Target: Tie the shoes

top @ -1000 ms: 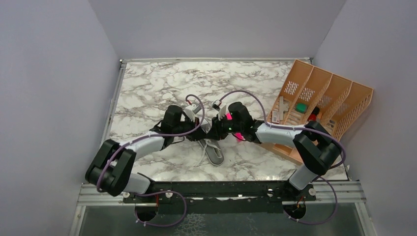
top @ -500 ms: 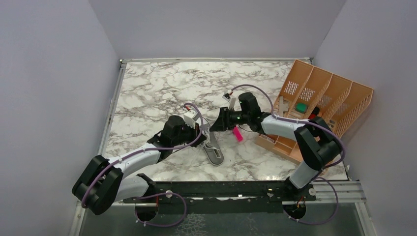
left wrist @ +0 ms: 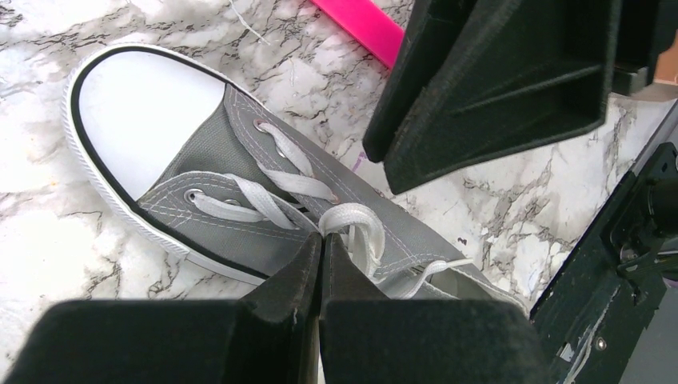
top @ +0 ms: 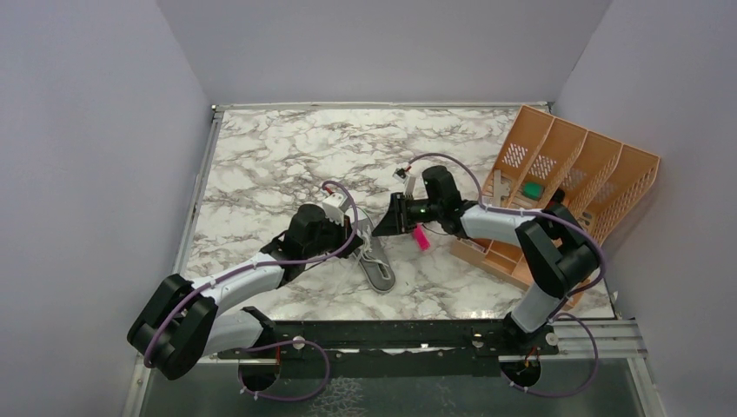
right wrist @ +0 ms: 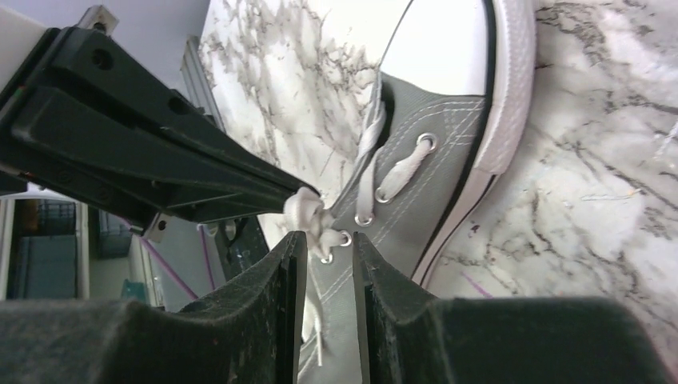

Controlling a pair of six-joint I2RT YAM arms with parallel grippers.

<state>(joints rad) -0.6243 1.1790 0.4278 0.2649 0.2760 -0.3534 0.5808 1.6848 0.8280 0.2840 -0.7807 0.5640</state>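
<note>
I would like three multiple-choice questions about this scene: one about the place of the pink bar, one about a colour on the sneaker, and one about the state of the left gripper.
1. Where does the pink bar lie?
A. On the table, between the sneaker and the orange organizer.
B. Inside the organizer.
C. On top of the sneaker.

2. What colour is the sneaker's toe cap?
A. Black.
B. Grey.
C. White.

3. How do the left gripper's jaws stand?
A. Wide open.
B. Shut on a white lace.
C. Shut on the pink bar.

Answers: 1 A, it lies on marble beside the sneaker; 2 C, white against grey canvas; 3 B, the lace loop is pinched at their tips.
</note>
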